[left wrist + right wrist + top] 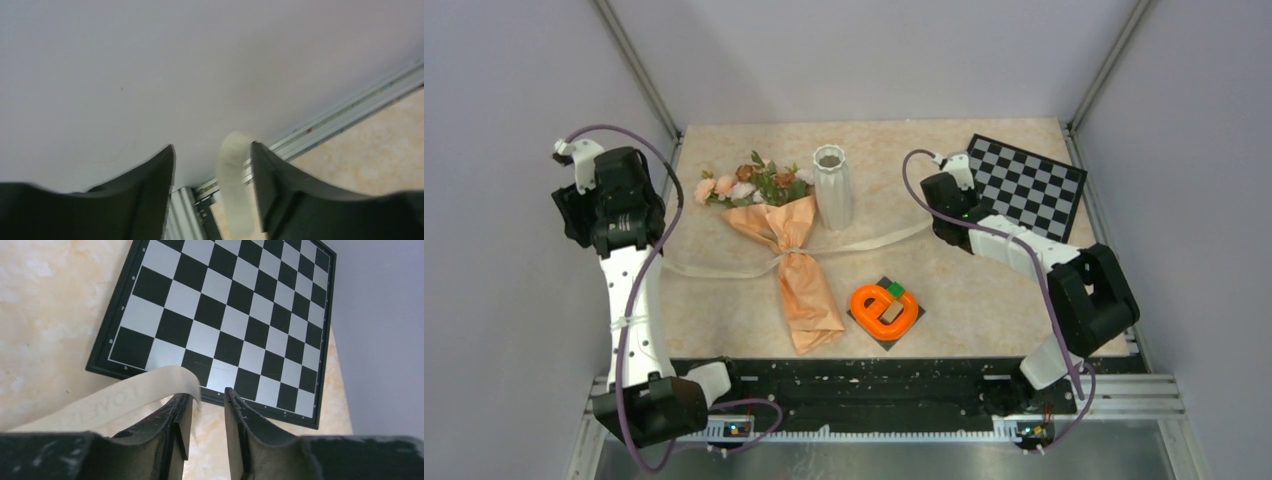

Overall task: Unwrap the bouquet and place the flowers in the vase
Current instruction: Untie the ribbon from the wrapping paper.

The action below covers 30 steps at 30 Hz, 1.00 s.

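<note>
- The bouquet [796, 265] is being left flat on the table [984, 290], roughly mid-table. Its paper tail is pointing at the arm bases, and the flowers [749, 185] are fanning out toward the far left.
- The vase [833, 187] is being kept upright just beside the blooms, on their right.
- The paper is being cinched at the waist by a cream ribbon [724, 270], and its two tails are being stretched out sideways, one toward each arm.
- Left claw [212, 150]: it's being held way off by the left wall, well apart from the bouquet itself. The jaws are being kept apart. A ribbon end is being seen between them, leaning only on the finger at the right of the wrist view, so nothing is being pinched.
- Right claw [207, 395]: it's being held over by the checkerboard [1027, 187], also well apart from the bouquet. The jaws are parted with a narrow gap showing, and the other ribbon end is being draped over the outside of one finger, not clamped.
- An orange ring [886, 308] is sitting just right of the paper tail.
</note>
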Each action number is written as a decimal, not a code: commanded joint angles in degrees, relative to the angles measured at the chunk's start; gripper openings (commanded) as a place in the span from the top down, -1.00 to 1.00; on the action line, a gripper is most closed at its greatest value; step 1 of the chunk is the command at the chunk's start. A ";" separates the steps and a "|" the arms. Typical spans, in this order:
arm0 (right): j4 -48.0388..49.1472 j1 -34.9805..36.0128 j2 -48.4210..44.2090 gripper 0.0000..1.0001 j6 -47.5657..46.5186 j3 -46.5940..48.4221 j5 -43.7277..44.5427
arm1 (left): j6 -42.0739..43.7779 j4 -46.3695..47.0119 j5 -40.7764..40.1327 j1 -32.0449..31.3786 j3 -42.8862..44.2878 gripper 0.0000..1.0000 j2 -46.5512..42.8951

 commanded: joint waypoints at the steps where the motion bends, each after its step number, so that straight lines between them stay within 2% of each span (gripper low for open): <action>1: -0.53 -0.59 -0.41 0.19 -0.71 3.16 -0.12 | -4.41 -1.96 4.12 0.36 0.32 -0.60 0.43; 2: -0.40 -0.62 -0.68 0.08 -0.63 3.06 -0.60 | -4.79 -2.13 5.12 0.35 0.17 -0.86 0.38; 3: -0.35 -0.62 -0.96 0.00 -0.52 2.92 -0.97 | -5.06 -2.23 5.98 0.29 -0.11 -0.96 0.22; 8: -1.39 -0.62 -2.96 -0.34 0.60 2.14 -4.42 | -6.02 -2.42 10.23 0.14 -1.26 -0.97 -1.50; 10: -1.49 -0.62 -4.19 -0.65 0.65 1.29 -6.04 | -5.44 -2.10 13.66 -0.07 -2.11 -0.97 -2.61; 15: -0.58 -0.58 -8.69 -0.69 -0.55 -1.18 -12.66 | -6.34 -2.15 22.91 -0.32 -3.68 -0.97 -6.62; 18: 1.24 -0.62 -12.37 -0.67 -0.74 -3.27 -19.83 | -8.99 -2.07 34.83 -0.26 -6.17 -0.97 -9.66; 24: 6.62 -0.16 -18.91 -0.63 2.27 -7.77 -37.81 | -17.11 3.65 63.13 -0.83 -17.90 -0.97 -14.30; 30: 18.37 2.58 -20.96 -0.56 9.31 -13.35 -54.05 | -24.39 12.72 80.75 -2.22 -30.81 -0.97 -15.70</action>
